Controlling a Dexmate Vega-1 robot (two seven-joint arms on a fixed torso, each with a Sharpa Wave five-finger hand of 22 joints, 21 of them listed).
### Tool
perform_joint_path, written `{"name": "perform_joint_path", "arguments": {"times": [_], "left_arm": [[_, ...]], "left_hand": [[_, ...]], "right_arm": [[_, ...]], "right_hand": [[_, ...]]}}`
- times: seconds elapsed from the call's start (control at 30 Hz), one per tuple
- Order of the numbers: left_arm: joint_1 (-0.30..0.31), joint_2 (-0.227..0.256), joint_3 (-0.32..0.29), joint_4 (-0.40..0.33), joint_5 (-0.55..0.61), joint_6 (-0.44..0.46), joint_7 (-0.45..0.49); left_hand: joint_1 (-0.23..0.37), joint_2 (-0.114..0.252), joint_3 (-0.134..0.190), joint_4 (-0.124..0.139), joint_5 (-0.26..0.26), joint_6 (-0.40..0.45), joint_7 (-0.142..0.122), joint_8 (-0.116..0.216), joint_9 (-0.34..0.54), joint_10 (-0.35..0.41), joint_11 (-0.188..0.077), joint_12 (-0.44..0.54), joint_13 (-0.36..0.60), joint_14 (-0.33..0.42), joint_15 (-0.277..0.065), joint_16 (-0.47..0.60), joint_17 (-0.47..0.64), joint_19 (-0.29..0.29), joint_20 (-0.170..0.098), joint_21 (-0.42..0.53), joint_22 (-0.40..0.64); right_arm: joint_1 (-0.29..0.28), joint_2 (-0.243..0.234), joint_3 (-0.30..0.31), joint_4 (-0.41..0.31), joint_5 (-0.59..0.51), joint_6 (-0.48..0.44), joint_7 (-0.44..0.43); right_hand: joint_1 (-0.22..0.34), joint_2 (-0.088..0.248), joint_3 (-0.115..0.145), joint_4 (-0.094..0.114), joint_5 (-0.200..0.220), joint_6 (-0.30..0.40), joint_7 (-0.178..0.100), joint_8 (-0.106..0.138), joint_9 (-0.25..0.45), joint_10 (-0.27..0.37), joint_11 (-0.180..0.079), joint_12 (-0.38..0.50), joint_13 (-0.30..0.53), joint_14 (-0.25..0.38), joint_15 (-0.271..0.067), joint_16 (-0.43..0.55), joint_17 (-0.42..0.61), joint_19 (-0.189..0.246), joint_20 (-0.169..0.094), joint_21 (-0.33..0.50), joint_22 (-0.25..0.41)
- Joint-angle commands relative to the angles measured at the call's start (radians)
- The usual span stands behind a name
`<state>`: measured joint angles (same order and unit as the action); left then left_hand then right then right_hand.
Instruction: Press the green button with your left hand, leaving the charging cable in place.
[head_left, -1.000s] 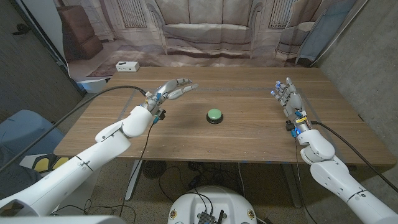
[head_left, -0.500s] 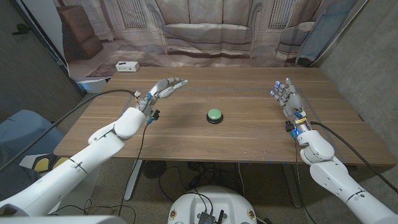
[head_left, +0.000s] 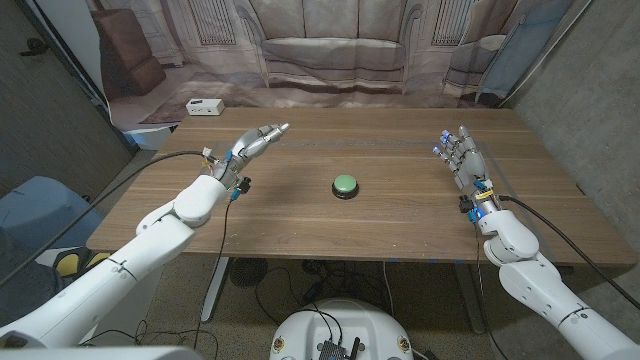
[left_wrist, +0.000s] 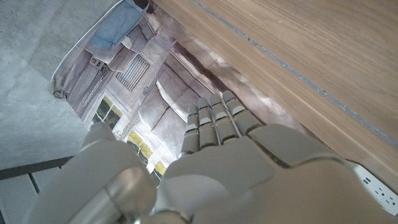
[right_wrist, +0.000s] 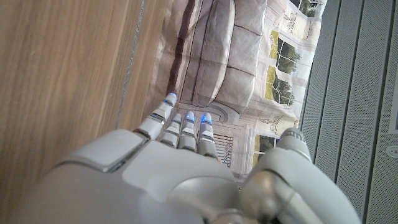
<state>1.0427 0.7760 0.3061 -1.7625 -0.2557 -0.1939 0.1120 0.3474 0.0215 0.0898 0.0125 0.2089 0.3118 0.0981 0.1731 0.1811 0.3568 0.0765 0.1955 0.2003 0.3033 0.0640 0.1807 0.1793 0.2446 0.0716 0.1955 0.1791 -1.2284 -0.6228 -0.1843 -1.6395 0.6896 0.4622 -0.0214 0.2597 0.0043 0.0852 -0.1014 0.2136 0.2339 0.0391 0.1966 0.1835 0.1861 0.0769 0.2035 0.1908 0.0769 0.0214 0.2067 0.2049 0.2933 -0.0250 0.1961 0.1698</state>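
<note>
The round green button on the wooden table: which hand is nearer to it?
Left. The left hand hovers off the round green button's left side; the right hand stands farther off on its right.

Left robot hand (head_left: 252, 143) hovers with fingers extended together; right robot hand (head_left: 461, 153) hovers level, empty.

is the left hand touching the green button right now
No, the left hand is held apart from the green button, with bare table between them.

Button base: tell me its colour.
Black, a dark ring under the green button cap, resting on the wooden table. The head view shows it best.
</note>
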Motion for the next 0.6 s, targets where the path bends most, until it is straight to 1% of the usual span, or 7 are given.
{"name": "perform_joint_path", "arguments": {"times": [0.03,0.17,0.2,0.23,0.4,0.47,0.6], "left_arm": [[0.005,-0.060,-0.015,0.086,-0.234,-0.110,-0.111],[0.001,-0.079,-0.012,0.111,-0.300,-0.124,-0.152],[0.000,-0.085,-0.011,0.115,-0.313,-0.128,-0.159],[0.000,-0.089,-0.010,0.118,-0.321,-0.130,-0.161],[0.014,-0.097,-0.011,0.106,-0.321,-0.130,-0.129],[0.017,-0.096,-0.010,0.104,-0.320,-0.128,-0.123],[0.019,-0.095,-0.005,0.103,-0.319,-0.121,-0.114]], "left_hand": [[-0.001,0.012,-0.003,0.002,0.000,-0.010,0.003,0.000,0.003,-0.005,0.000,-0.003,0.003,-0.007,-0.003,-0.002,0.002,-0.010,-0.004,-0.001,0.005],[-0.002,0.013,-0.003,0.002,-0.001,-0.013,0.004,0.001,0.003,-0.009,0.004,-0.003,0.003,-0.011,-0.003,-0.003,0.002,-0.015,-0.005,-0.002,0.005],[-0.002,0.013,-0.004,0.002,-0.001,-0.014,0.005,0.001,0.003,-0.010,0.005,-0.003,0.003,-0.012,-0.004,-0.002,0.002,-0.017,-0.005,-0.003,0.005],[-0.002,0.013,-0.004,0.002,-0.001,-0.014,0.004,0.002,0.003,-0.009,0.004,-0.003,0.003,-0.012,-0.003,-0.002,0.002,-0.018,-0.005,-0.003,0.005],[-0.003,0.013,-0.005,0.002,-0.001,-0.020,0.003,0.003,0.003,-0.018,0.003,-0.003,0.003,-0.023,-0.003,-0.003,0.003,-0.036,-0.009,-0.008,0.004],[-0.004,0.013,-0.005,0.001,-0.002,-0.022,0.002,0.004,0.003,-0.021,-0.001,-0.003,0.003,-0.026,-0.003,-0.004,0.003,-0.041,-0.010,-0.009,0.004],[-0.004,0.013,-0.006,0.001,-0.002,-0.022,0.002,0.005,0.003,-0.022,-0.001,-0.003,0.003,-0.026,-0.004,-0.002,0.002,-0.044,-0.012,-0.010,0.004]], "right_arm": [[-0.003,-0.011,0.003,0.005,0.008,0.004,0.023],[0.001,-0.014,0.002,0.013,0.010,0.007,0.033],[0.002,-0.015,0.002,0.015,0.010,0.007,0.037],[0.004,-0.019,0.001,0.016,0.008,0.005,0.041],[0.011,-0.034,-0.005,0.021,0.013,-0.010,0.063],[0.013,-0.037,-0.007,0.024,0.018,-0.013,0.071],[0.015,-0.041,-0.009,0.026,0.022,-0.018,0.078]], "right_hand": [[0.000,0.003,-0.001,-0.006,-0.002,0.003,-0.003,-0.004,0.002,0.008,-0.005,0.000,0.003,0.010,0.001,0.004,0.000,0.011,-0.001,0.003,0.002],[0.000,0.003,-0.002,-0.007,-0.002,0.004,-0.004,-0.003,0.002,0.019,-0.002,0.004,0.003,0.022,-0.004,0.008,0.000,0.023,-0.003,0.007,0.002],[0.001,0.001,-0.002,-0.008,-0.002,0.004,-0.003,-0.003,0.002,0.025,0.001,0.005,0.003,0.029,-0.008,0.009,-0.001,0.038,-0.008,0.011,0.002],[0.002,0.001,-0.003,-0.009,-0.002,0.005,-0.003,-0.003,0.002,0.028,0.001,0.006,0.003,0.032,-0.008,0.010,-0.001,0.043,-0.010,0.012,0.002],[0.003,0.000,-0.003,-0.010,-0.002,0.007,-0.002,-0.002,0.002,0.038,0.005,0.008,0.002,0.043,-0.007,0.012,-0.002,0.050,-0.010,0.013,0.002],[0.003,0.000,-0.003,-0.010,-0.001,0.009,0.000,-0.002,0.002,0.038,0.005,0.008,0.002,0.043,-0.007,0.012,-0.002,0.050,-0.010,0.013,0.002],[0.002,0.001,-0.003,-0.010,-0.001,0.017,0.000,0.002,0.002,0.038,0.004,0.007,0.002,0.043,-0.005,0.011,-0.001,0.048,-0.008,0.011,0.002]]}}
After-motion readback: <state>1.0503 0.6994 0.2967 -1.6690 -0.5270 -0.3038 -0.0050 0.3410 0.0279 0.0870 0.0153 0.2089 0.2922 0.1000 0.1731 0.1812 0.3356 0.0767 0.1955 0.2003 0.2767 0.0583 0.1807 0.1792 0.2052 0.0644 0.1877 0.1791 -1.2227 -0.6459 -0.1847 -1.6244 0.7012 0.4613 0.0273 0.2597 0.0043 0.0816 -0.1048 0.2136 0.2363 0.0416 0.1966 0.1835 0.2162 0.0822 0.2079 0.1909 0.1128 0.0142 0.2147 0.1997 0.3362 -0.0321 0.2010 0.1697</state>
